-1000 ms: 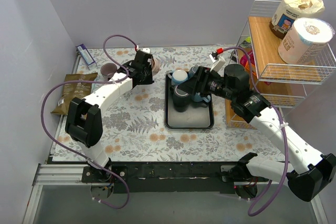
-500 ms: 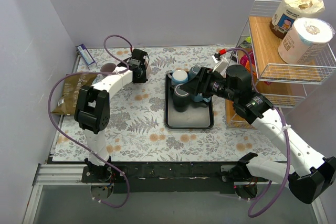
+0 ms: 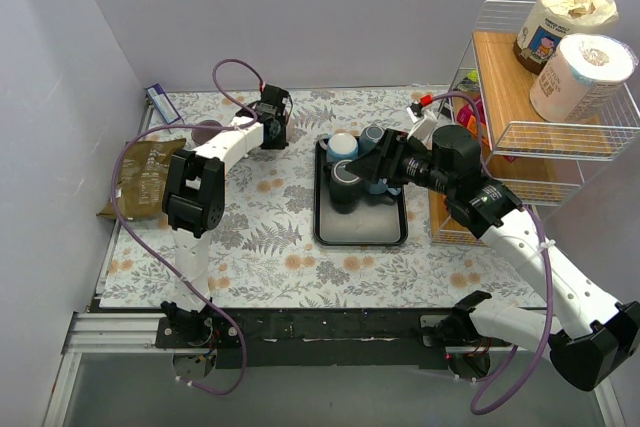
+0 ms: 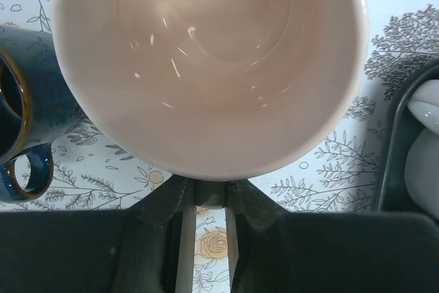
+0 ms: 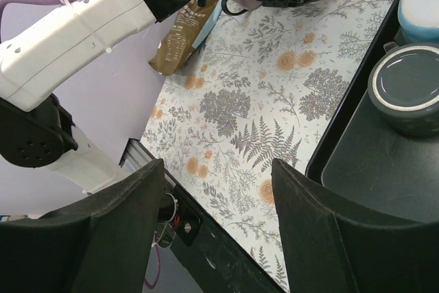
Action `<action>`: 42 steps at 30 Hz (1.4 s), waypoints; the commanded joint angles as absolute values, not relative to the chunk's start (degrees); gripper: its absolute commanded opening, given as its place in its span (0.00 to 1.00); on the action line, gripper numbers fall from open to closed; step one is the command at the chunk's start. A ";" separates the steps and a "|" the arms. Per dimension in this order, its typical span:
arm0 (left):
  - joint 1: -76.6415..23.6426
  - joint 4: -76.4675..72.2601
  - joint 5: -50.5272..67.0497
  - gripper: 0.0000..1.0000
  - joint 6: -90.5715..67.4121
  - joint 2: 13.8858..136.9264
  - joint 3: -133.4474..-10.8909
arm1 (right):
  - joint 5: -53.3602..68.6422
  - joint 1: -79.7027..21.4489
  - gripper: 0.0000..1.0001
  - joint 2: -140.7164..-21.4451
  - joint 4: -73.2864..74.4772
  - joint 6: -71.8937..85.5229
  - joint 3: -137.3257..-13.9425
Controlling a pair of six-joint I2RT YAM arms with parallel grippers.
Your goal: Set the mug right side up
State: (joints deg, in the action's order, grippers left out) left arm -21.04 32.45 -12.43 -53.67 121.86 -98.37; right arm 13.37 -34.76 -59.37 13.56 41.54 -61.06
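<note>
Gripping the pink mug [image 4: 206, 66] by its handle in clamped left jaws over the counter [image 4: 329, 162], beside the blue mug [image 4: 27, 135], with right jaws spread idle: could slip from that thin pinch or clip the neighbour.

Pale pink mug [image 4: 206, 66], empty, glossy inside, held in left tool [image 4: 206, 200], mouth facing back twd tool.
</note>
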 commanded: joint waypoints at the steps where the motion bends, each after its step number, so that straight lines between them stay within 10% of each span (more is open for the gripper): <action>1: -20.30 31.20 -13.97 0.00 -52.65 120.67 -101.43 | 11.60 -33.75 0.71 -57.39 13.71 41.22 -60.82; 13: -19.78 35.59 -14.32 0.00 -53.96 123.31 -103.62 | 12.22 -33.22 0.71 -56.86 14.50 41.13 -60.29; 32: -19.69 39.11 -14.41 0.35 -54.23 123.58 -110.39 | 8.35 -31.99 0.72 -60.12 25.48 41.40 -61.96; 42: -19.69 38.85 -9.85 0.76 -57.30 111.37 -104.87 | -3.51 -30.50 0.74 -67.93 35.24 24.27 -67.75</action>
